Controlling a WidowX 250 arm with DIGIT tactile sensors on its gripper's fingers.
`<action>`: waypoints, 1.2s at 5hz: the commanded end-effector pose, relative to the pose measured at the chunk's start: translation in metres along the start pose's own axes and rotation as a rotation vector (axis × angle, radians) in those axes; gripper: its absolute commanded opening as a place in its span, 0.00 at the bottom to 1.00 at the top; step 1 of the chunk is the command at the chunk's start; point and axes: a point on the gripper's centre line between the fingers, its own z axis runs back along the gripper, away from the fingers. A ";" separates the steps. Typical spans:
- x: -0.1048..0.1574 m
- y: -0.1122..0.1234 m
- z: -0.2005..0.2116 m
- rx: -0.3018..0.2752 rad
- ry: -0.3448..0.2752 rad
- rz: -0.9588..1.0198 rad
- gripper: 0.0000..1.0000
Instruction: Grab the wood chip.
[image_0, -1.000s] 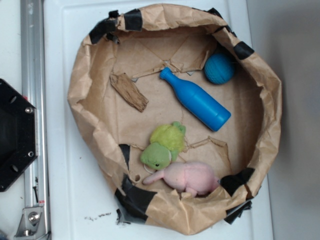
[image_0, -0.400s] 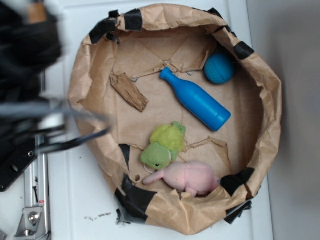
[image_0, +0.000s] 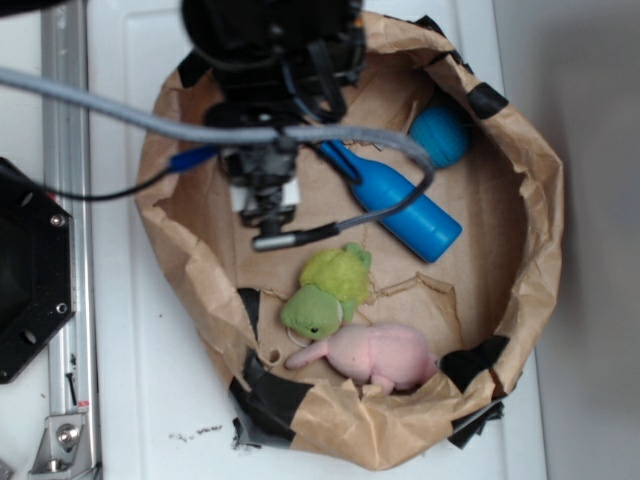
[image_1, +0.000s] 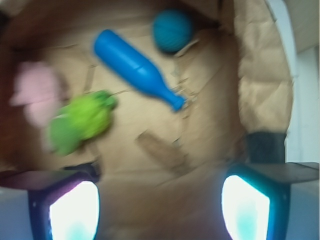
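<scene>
One second back, no arm over crumpled brown paper nest (image_0: 180, 270); now black arm covers its upper left. Pincer (image_1: 159, 200) spread wide, holding nothing, above paper floor. Flat rough brown wood chip (image_1: 162, 151) lies just beyond, between fingers (image_1: 74, 210), untouched, same spot as before; hidden under arm in exterior view. Farther: green plush toy (image_1: 80, 125), blue plastic bottle (image_1: 135, 67), teal ball (image_1: 172, 30), unmoved.

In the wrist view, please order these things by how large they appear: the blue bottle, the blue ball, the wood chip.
1. Blue bottle, clearly the longest.
2. Wood chip and blue ball: these look nearly alike in extent, the chip longer but thinner. The picture is blurred and the chip lies nearer the camera, so I do not rank them.
</scene>
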 end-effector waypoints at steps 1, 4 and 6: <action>0.000 -0.001 -0.069 0.045 0.000 -0.335 1.00; 0.000 -0.001 -0.069 0.045 0.000 -0.335 1.00; -0.003 -0.007 -0.112 -0.013 0.006 -0.395 1.00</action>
